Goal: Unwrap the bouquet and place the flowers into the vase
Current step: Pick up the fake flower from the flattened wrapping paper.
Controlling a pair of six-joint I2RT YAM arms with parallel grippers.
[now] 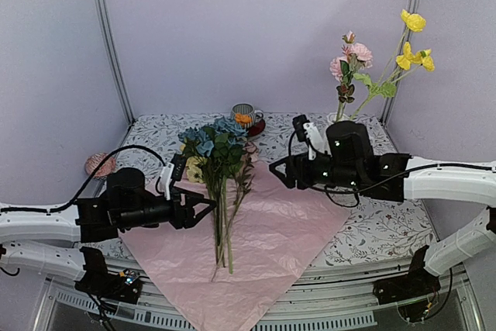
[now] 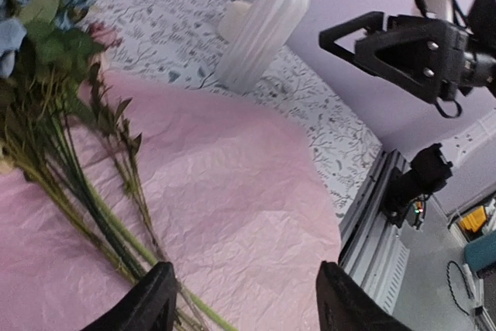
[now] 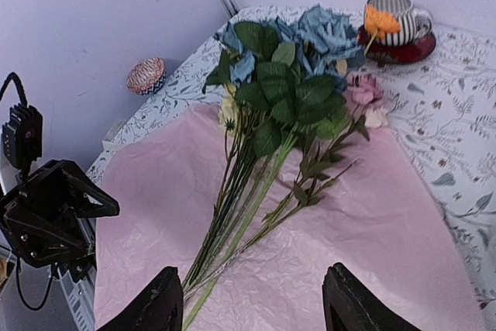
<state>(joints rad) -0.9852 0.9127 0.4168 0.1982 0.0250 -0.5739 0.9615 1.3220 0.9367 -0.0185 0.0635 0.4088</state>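
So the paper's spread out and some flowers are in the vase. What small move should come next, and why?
Probably ease the left gripper sideways onto the stems and close on one. The paper lies flat, so unwrapping looks done. The stems lie loose on it, right beside that gripper's open, empty jaws. The vase holds only a few stems so far.

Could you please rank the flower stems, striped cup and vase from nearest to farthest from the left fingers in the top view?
1. Flower stems, on the paper right beside the left fingers.
2. Striped cup, back centre.
3. Vase, back right corner.
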